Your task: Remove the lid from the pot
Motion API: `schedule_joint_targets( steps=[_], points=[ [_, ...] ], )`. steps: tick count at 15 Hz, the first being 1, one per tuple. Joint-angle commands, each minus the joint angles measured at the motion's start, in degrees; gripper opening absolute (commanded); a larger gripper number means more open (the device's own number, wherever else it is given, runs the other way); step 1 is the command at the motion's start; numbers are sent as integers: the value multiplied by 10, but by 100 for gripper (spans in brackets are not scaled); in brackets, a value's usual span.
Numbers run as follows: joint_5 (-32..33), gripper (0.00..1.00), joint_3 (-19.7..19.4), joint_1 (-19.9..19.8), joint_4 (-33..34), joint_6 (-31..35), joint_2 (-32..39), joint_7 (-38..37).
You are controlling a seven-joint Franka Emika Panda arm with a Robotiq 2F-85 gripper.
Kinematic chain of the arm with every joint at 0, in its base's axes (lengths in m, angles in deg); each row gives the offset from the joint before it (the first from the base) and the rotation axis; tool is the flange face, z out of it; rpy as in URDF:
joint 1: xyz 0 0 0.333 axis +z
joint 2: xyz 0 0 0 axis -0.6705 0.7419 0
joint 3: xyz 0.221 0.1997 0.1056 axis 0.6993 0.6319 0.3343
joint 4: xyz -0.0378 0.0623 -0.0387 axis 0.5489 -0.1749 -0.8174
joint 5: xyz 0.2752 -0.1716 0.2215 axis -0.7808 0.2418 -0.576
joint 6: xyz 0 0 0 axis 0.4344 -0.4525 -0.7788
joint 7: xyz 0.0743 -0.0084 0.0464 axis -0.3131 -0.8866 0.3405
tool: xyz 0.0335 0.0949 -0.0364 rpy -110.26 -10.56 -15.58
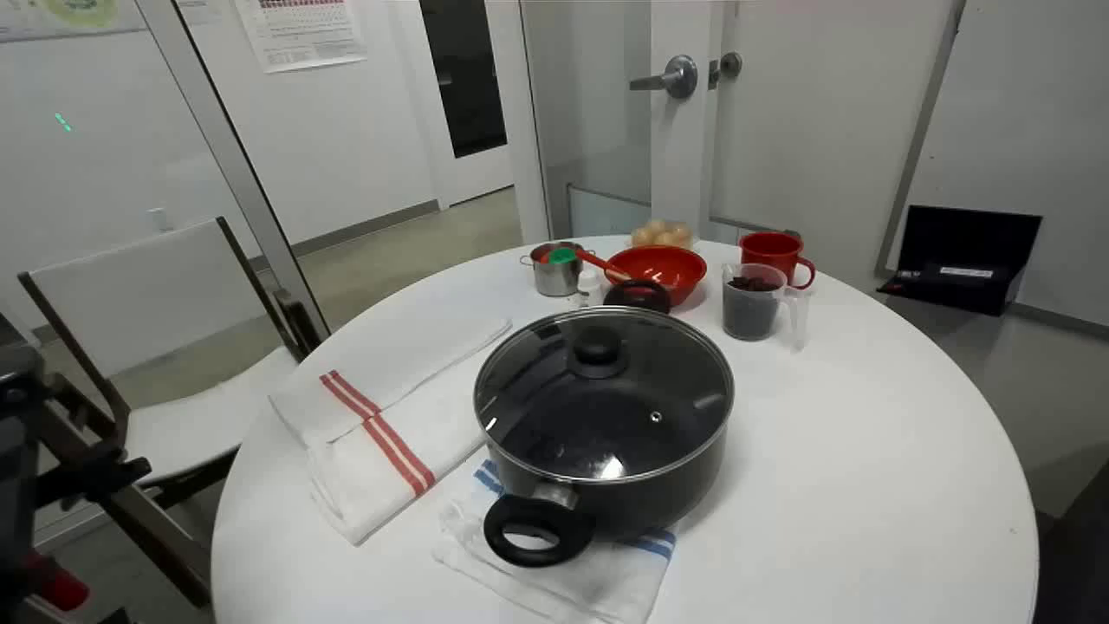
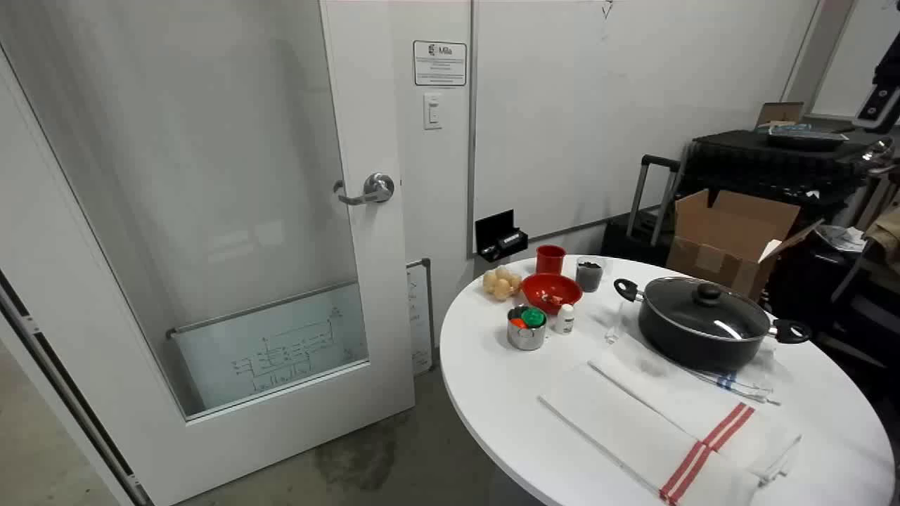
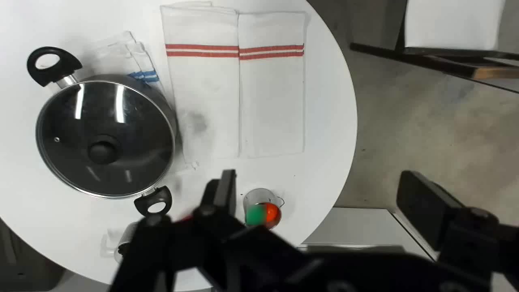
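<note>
The round white bench (image 1: 858, 477) carries the lot. On it stands the big black pot (image 1: 663, 503). A red-striped cloth (image 1: 385, 425) lies folded flat just beside it, perhaps meant as a soft landing for the glass. The lid (image 1: 604, 412) sits level on the pot, rim to rim, so I'd say the job has yet to begin. A blue-striped cloth (image 1: 598, 589) pokes out from beneath the pot, probably to spare the surface or stop any sliding. The red bowl (image 2: 548, 292) and the steel cup (image 2: 526, 336) are bunched off to one side, apart from the pot, I'd guess to leave lifting room.

Seen in the wrist view, which looks down, the end effector (image 3: 319, 194) hangs well off to the pot's side, fingers (image 3: 421, 207) spread wide, holding nothing. It hangs high above the table. It would need to swing across to the lid's upright black knob (image 1: 598, 344), surely the part to pinch.
</note>
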Motion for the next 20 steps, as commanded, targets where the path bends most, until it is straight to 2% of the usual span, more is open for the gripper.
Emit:
schedule_joint_targets(
  steps=[1,9,14,20],
  points=[
    [-1,100,3,-3,1,-2,0,1],
    [1,100,1,-6,3,-2,9,1],
    [48,100,4,-44,-1,44,61,-30],
    [136,100,-9,-108,5,138,151,-111]
  ],
)
